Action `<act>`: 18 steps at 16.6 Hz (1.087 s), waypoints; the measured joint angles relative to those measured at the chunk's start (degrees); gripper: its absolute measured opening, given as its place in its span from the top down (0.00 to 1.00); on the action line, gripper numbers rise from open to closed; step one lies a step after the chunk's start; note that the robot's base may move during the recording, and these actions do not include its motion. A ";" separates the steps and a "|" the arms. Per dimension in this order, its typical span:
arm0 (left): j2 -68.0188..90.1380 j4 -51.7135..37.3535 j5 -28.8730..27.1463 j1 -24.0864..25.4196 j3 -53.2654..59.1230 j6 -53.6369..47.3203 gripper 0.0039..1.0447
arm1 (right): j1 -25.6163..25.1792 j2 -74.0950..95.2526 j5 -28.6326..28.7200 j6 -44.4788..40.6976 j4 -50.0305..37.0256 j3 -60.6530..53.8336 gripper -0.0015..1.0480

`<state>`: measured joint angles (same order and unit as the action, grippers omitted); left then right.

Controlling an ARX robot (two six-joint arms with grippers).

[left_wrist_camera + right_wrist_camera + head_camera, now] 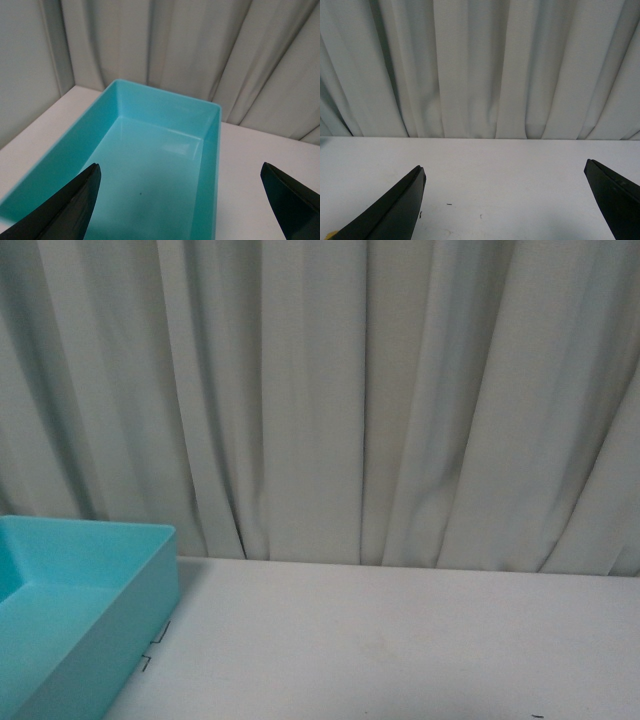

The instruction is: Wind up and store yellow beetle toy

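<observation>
Only a sliver of the yellow beetle toy [330, 234] shows: a small yellow patch cut off by the edge of the right wrist view. It sits low against the white table [520, 200], just beside the outer side of one dark finger [395, 210] of the right gripper [504, 165]. Its body shape, windows, wheels and pose cannot be made out.

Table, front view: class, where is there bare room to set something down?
The table is bare from the bin rightward, back to the curtain. The bin's inside is bare too. Only the left corner is taken.
</observation>
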<state>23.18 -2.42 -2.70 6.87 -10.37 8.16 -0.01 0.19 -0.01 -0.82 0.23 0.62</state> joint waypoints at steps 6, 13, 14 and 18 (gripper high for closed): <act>38.12 -5.38 28.79 1.38 -17.77 -19.02 0.06 | 0.00 0.00 -0.02 0.00 0.02 0.00 0.06; 65.05 11.54 38.93 -18.10 -37.86 -38.49 0.06 | 0.00 0.02 0.00 0.00 0.02 0.00 0.06; 67.56 13.14 39.85 -20.70 -39.67 -39.93 0.06 | 0.00 0.00 0.00 0.00 0.02 0.00 0.06; 78.47 11.80 40.13 -28.94 -45.00 -43.12 0.06 | 0.00 0.00 0.00 0.00 0.00 0.00 0.06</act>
<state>101.65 9.39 37.43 -22.06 -55.37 -34.96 -0.01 0.19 -0.01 -0.82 0.23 0.62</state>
